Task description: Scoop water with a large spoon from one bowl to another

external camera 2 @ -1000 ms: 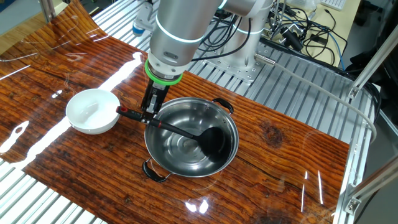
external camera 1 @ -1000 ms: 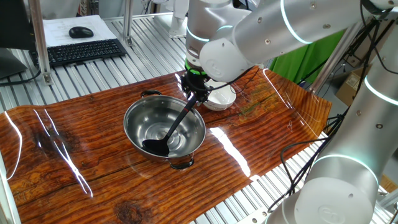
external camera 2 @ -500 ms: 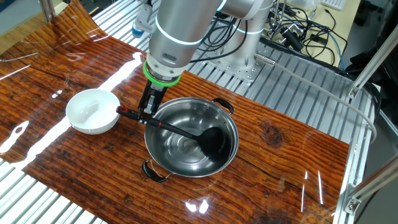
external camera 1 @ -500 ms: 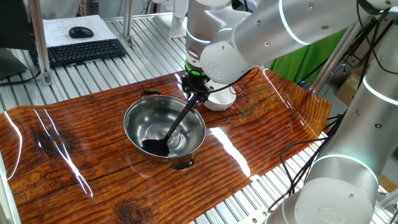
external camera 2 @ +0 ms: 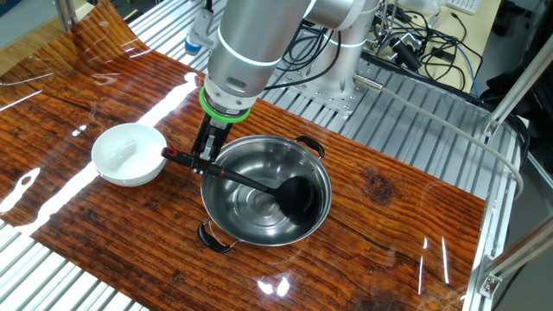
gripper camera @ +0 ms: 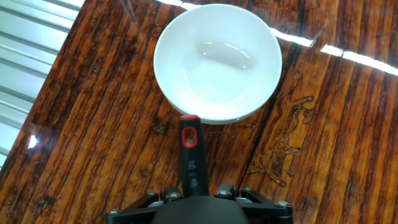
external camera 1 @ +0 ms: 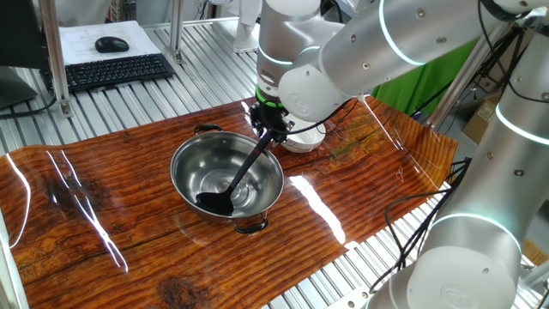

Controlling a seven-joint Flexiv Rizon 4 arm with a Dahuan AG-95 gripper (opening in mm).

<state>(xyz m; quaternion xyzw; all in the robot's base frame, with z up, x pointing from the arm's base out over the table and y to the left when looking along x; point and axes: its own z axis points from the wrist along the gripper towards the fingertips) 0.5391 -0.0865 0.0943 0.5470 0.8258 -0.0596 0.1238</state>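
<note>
**Ladle held in the steel bowl, white bowl just behind**

We saw the gripper [external camera 2: 207,158] clamped on the upper part of the black ladle's [external camera 2: 259,185] slim handle, its fingers pointing steeply down at the rim of the stainless-steel bowl [external camera 2: 226,223] on the white bowl's side. From the grip the handle slanted down across the bowl, and the round scoop sat low against the inner wall on the far side. We could not make out water in the steel bowl beyond reflections on the metal.

The steel bowl stood near the middle of the glossy wood-grain tabletop [external camera 2: 380,216], its two small loop handles sticking out from opposite points of the rim. The handle's red-banded tip reached out past the rim toward the white ceramic bowl [external camera 2: 130,154], which stood just beside the steel bowl without touching it. In the hand view that tip [gripper camera: 189,138] lay right at the white bowl's near edge, and a faint shine showed inside the bowl [gripper camera: 214,59].

Bare tabletop lay open on every other side of the two bowls. Ribbed metal slats [external camera 1: 189,64] bordered the wood sheet's edges, with a keyboard [external camera 1: 116,71] and mouse [external camera 1: 111,45] close together on the slats, and a tangle of cables [external camera 2: 415,43] behind the arm's base.
</note>
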